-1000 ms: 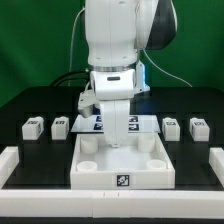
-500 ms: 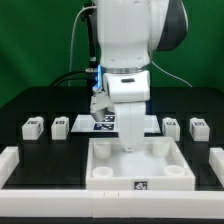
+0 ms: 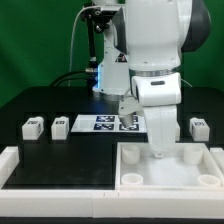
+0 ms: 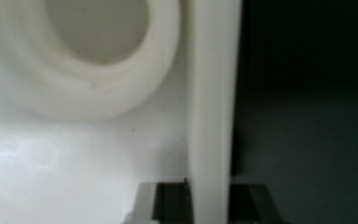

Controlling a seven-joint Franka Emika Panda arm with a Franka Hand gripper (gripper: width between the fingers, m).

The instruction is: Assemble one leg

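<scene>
Three small white legs with tags show in the exterior view: two at its left (image 3: pixel 34 127) (image 3: pixel 60 127) and one at its right (image 3: pixel 198 126). All lie on the black table, apart from my gripper. My gripper (image 3: pixel 160 150) is shut on the back wall of the large white tray-like piece (image 3: pixel 170 172), which sits at the front right. In the wrist view the gripper (image 4: pixel 211 192) has that wall (image 4: pixel 211 110) between its dark fingers (image 4: pixel 169 202), and a round socket (image 4: pixel 91 48) of the tray lies beside it.
The marker board (image 3: pixel 98 123) lies flat behind the tray, partly behind my arm. A low white rail (image 3: pixel 55 174) runs along the table's front and up its left side. Cables hang behind the arm at the back.
My gripper has moved toward the exterior view's right, dragging the tray-like piece from the middle of the table to the front right. One leg at the right is now hidden behind the arm.
</scene>
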